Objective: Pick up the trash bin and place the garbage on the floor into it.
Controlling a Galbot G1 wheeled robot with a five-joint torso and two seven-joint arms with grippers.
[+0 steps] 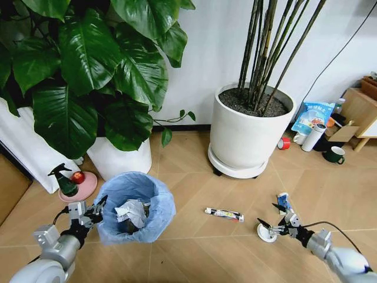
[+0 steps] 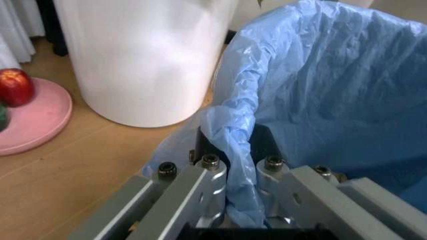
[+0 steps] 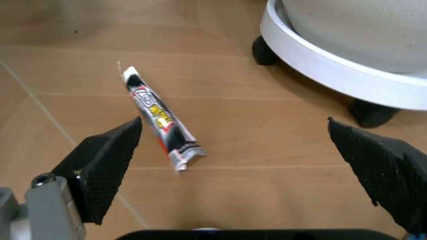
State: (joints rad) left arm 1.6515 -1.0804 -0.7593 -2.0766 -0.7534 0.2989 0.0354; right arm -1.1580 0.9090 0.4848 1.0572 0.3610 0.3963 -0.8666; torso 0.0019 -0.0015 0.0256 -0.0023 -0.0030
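My floor (image 1: 194, 171) is tan chevron wood. On it: a flat tube (image 1: 224, 214) mid-floor, a white disc (image 1: 265, 233) right, two white pots (image 1: 244, 138) far.

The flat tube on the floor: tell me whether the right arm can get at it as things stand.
Probably yes. The right gripper is open and low over the floor, and only bare wood lies between it and the flat tube. The white disc sits right under it, off that path.

- The trash bin (image 1: 136, 207) stands left on the floor (image 1: 194, 247), paper wad (image 1: 132, 211) inside.
- A flat tube (image 1: 224, 214) lies right of it.
- A white disc (image 1: 266, 233) lies farther right.
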